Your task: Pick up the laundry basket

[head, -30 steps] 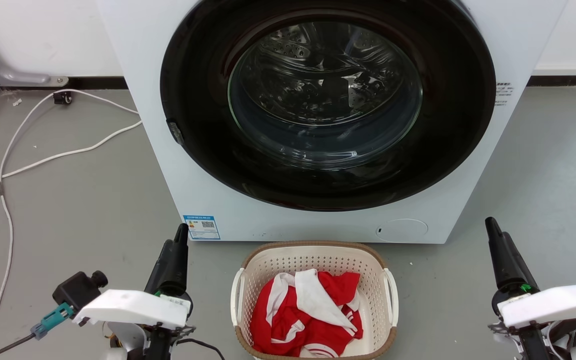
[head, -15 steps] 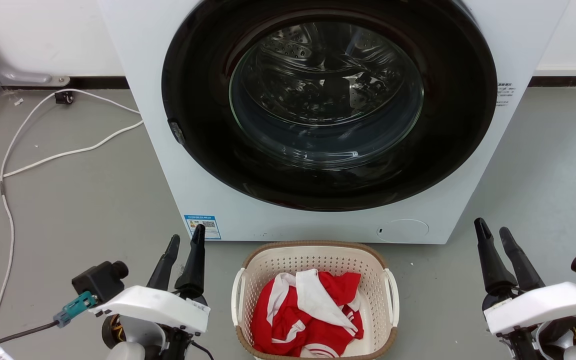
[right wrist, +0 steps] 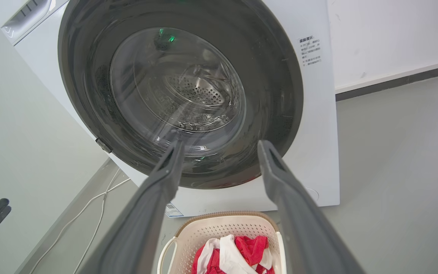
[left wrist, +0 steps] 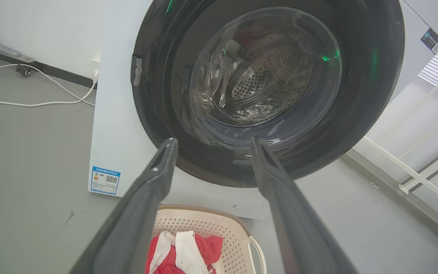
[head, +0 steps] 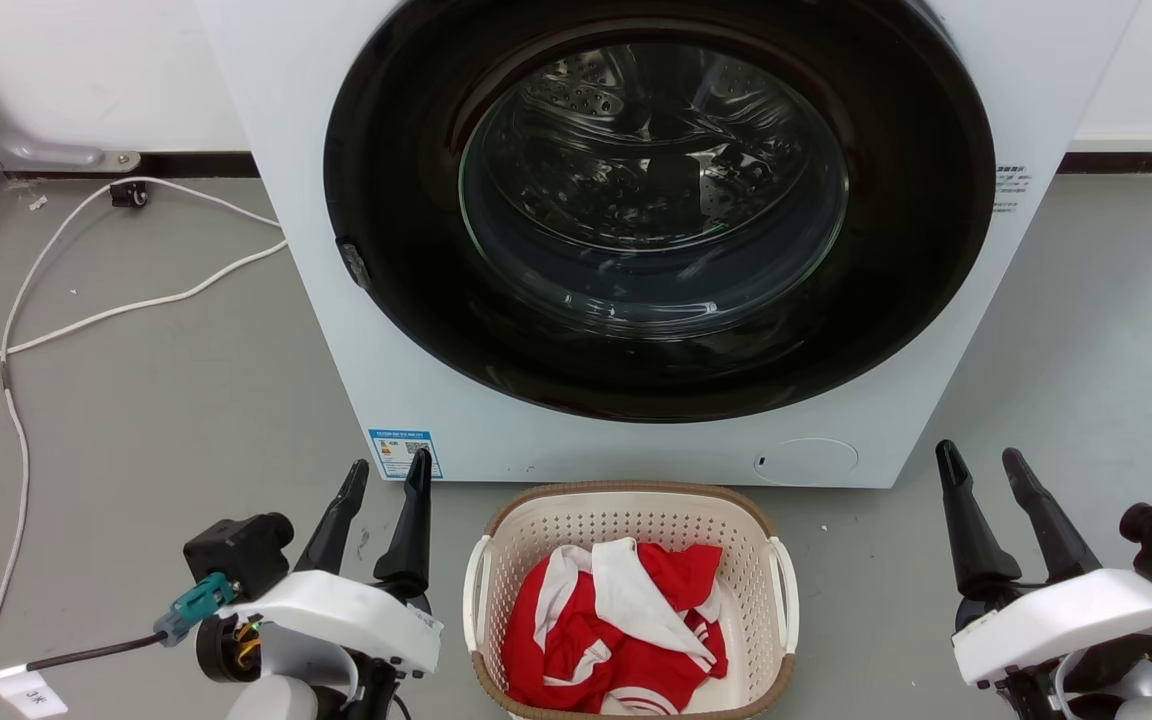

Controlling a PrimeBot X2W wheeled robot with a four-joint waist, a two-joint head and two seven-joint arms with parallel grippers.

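The laundry basket (head: 556,520), cream with a brown rim and white loop handles, stands on the grey floor just in front of the washer, holding red and white clothing (head: 616,625). It also shows low in the wrist views (left wrist: 219,228) (right wrist: 222,228). My left gripper (head: 389,468) is open, left of the basket and apart from its left handle (head: 473,590). My right gripper (head: 981,458) is open, well right of the right handle (head: 786,580). Nothing is between either pair of fingers.
The white washer (head: 336,300) with its round dark door (head: 656,210) rises right behind the basket. White cables (head: 86,315) run over the floor at the left. A white railing (left wrist: 424,160) stands beside the washer in the left wrist view.
Both grippers stayed open. The left arm has moved right, closer to the basket; the right arm has shifted slightly left. The basket has not moved.
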